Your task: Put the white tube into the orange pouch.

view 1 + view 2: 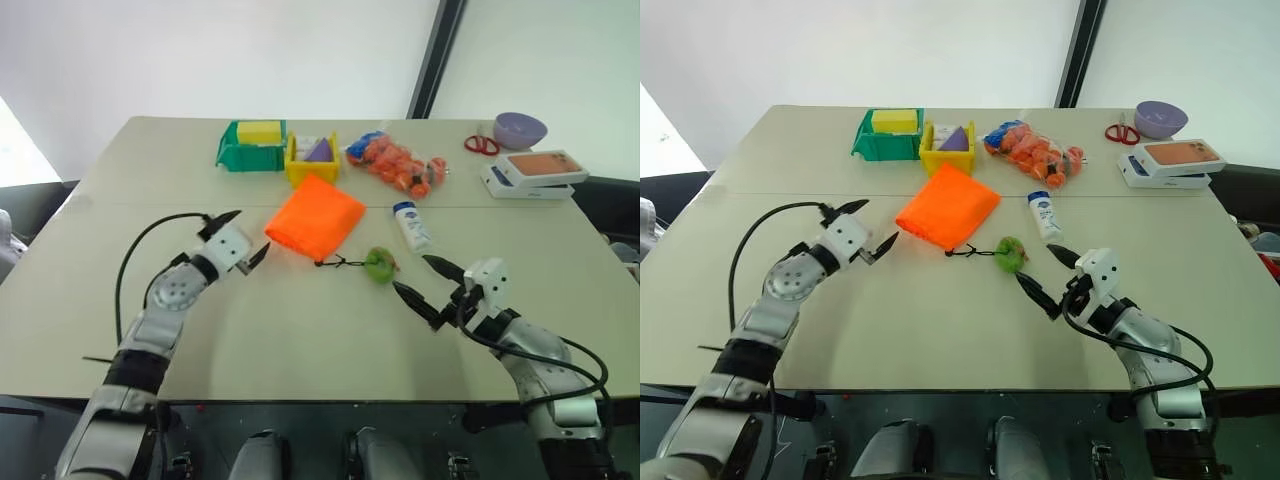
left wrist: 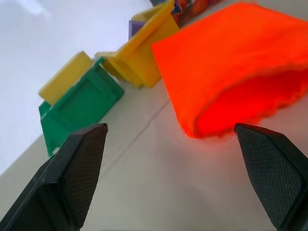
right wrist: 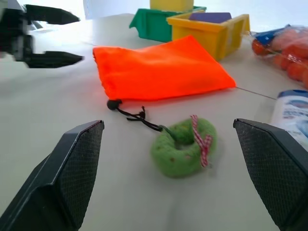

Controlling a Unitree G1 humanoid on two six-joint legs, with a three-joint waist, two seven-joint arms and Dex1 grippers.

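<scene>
White tube (image 1: pixel 411 225) with a blue end lies flat on the bench (image 1: pixel 300 330), untouched, just right of the orange pouch (image 1: pixel 314 217) and apart from it. Pouch lies flat mid-bench, its mouth turned toward the left pincer (image 1: pixel 242 240); a thin black cord (image 1: pixel 343 262) runs from its near corner to a green ring-shaped bead (image 1: pixel 380 264) with a red-and-white tie, which rests between pouch and right pincer (image 1: pixel 428 283). Left pincer: released, jaws wide, empty, close to the pouch's left edge, not touching it. Right pincer: released, jaws wide, empty, just beyond the green bead on the near side, tube ahead of it. Behind the pouch: yellow bin (image 1: pixel 311 160) holding a purple piece, green bin (image 1: pixel 250 146) with a yellow block to its left, clear bag of orange pieces (image 1: pixel 398 165) to its right. Far right: red scissors (image 1: pixel 481 144), purple bowl (image 1: pixel 520 129), white boxes with orange top (image 1: pixel 535 173).
</scene>
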